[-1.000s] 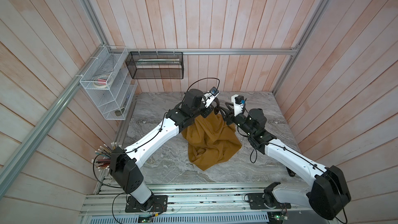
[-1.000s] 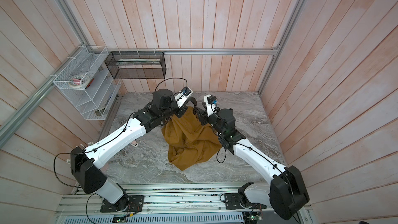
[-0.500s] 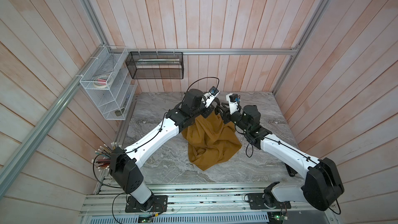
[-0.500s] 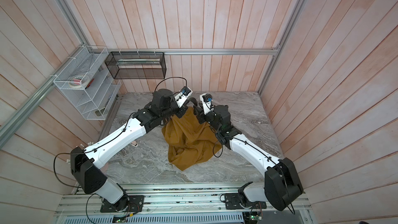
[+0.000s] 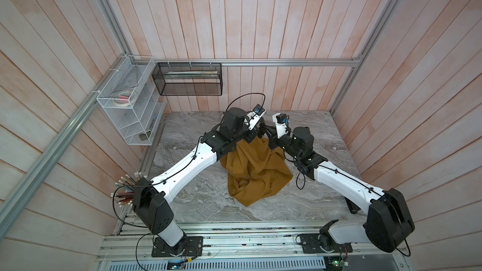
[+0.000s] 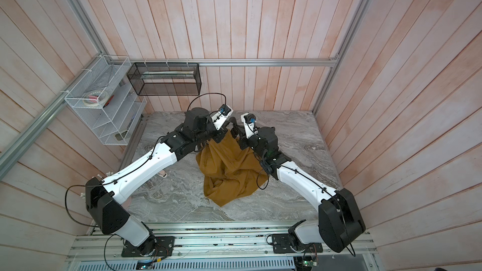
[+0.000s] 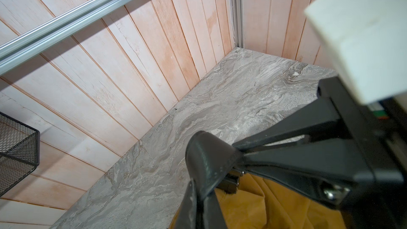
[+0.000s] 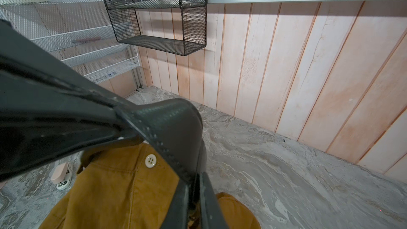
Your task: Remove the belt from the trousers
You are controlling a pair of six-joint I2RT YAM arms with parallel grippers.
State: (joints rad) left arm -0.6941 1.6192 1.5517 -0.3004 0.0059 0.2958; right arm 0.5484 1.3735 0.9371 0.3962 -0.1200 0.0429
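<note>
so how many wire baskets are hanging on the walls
2: a white tiered wire rack on the left wall, and a black mesh basket on the back wall right beside it. No others show.

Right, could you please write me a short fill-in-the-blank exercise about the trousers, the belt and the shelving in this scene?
1. The belt, pinched by the left gripper and the right gripper, is ___ in colour.
2. The pale button on the trousers has ___ holes.
3. The wire rack beside the black mesh basket is ___.
Missing words: black; four; white.
</note>
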